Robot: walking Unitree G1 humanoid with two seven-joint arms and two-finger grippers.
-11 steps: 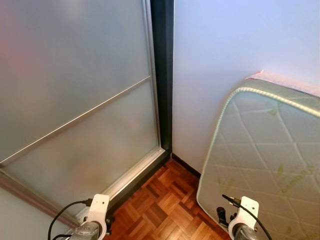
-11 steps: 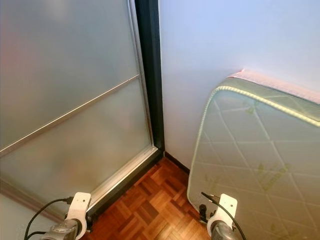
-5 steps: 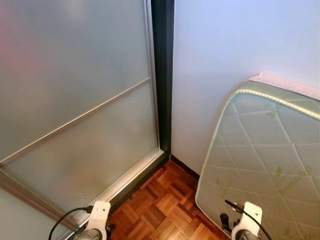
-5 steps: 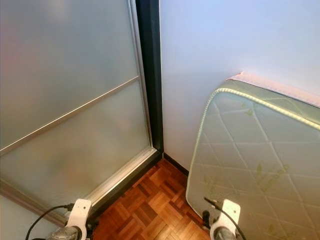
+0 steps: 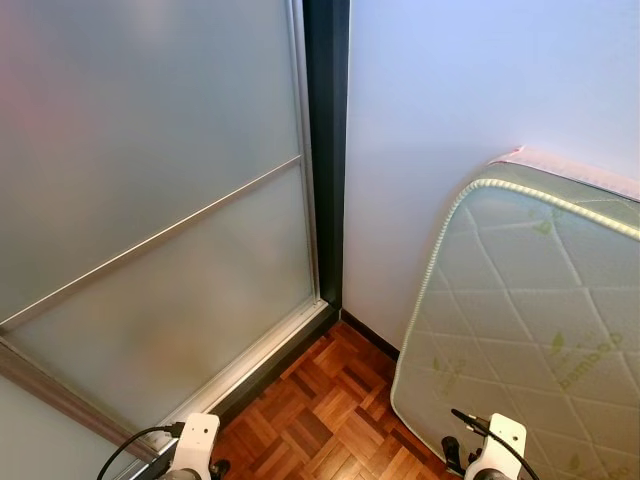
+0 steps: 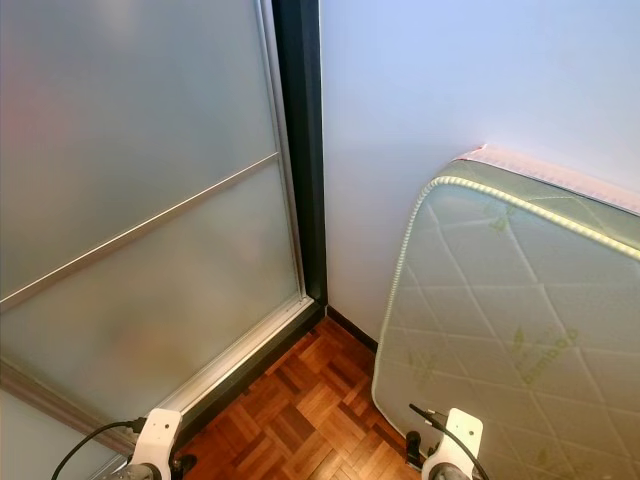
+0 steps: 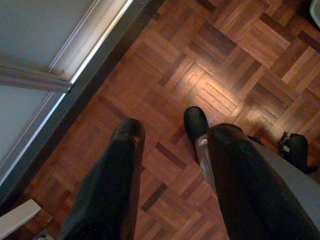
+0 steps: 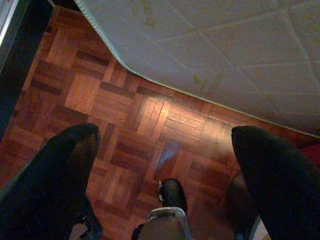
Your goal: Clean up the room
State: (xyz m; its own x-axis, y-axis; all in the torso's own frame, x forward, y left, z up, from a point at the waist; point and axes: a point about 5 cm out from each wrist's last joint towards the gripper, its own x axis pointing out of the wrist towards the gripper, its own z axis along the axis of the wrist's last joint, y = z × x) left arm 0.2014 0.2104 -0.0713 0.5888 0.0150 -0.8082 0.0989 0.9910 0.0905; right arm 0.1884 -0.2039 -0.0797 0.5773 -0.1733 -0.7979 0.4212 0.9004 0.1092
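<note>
While facing the room corner, stood with left gripper (image 7: 167, 145) and right gripper (image 8: 160, 150) both spread, empty, over parquet floor (image 5: 330, 410). Leaned against wall on the right: quilted mattress (image 5: 530, 320), nearer right arm.

Corner of a room in a home, as seen from my head cameras. Wooden parquet floor (image 5: 330, 400) underfoot; frosted-glass sliding door (image 5: 150, 200) in a dark frame on the left; quilted mattress (image 5: 530, 330) stood on edge against the plain pale wall (image 5: 460, 90), right.
</note>
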